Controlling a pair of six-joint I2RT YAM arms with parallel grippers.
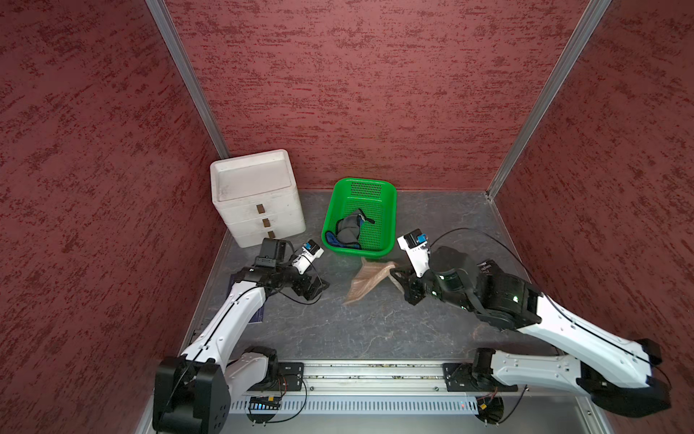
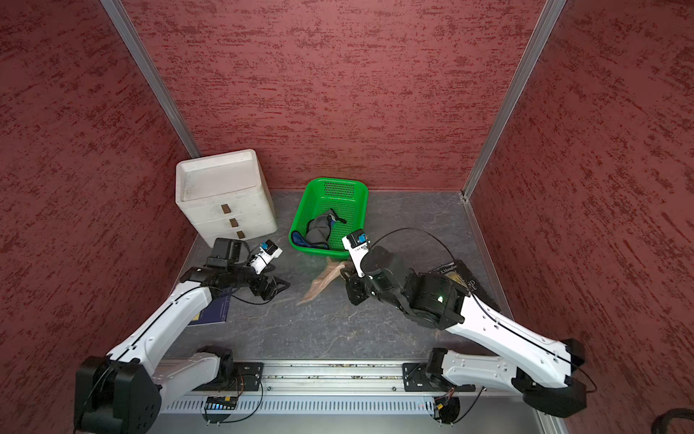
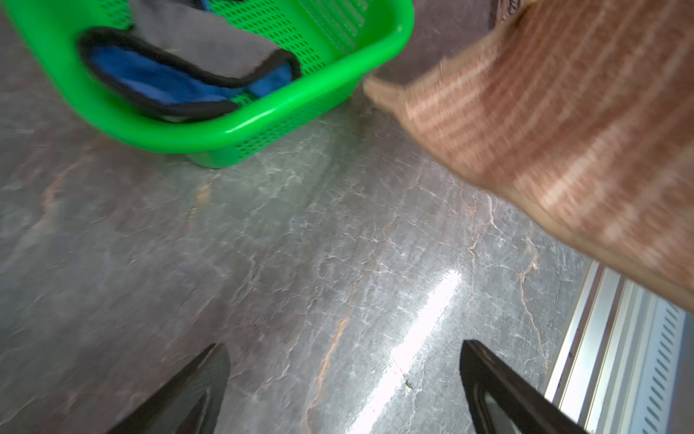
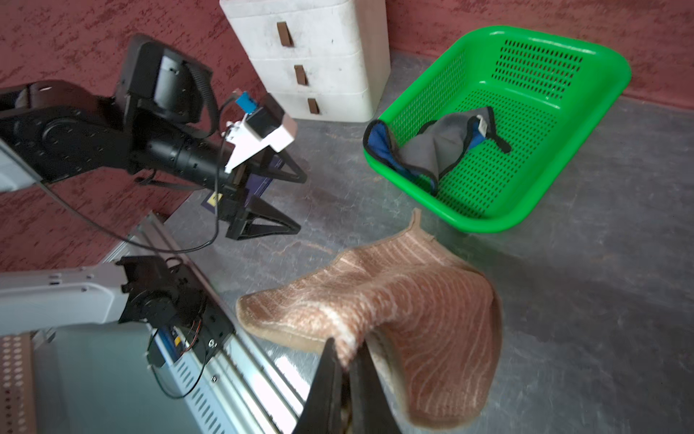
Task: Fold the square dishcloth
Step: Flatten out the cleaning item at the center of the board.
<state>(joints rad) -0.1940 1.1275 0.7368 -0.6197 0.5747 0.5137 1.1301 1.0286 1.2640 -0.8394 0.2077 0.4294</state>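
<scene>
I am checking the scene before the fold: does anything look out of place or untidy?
The brown striped dishcloth is not flat: it hangs bunched from the shut right tool. A grey and blue cloth lies crumpled in the green perforated plastic basket, one end against its rim.

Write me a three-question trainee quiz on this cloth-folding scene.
1. True or false: the right pincer is shut on the brown dishcloth.
2. Which one stands open? A) left pincer B) right pincer
3. Fill in: the grey-blue cloth lies inside the green ____.

Key: 1 true; 2 A; 3 basket.
</scene>
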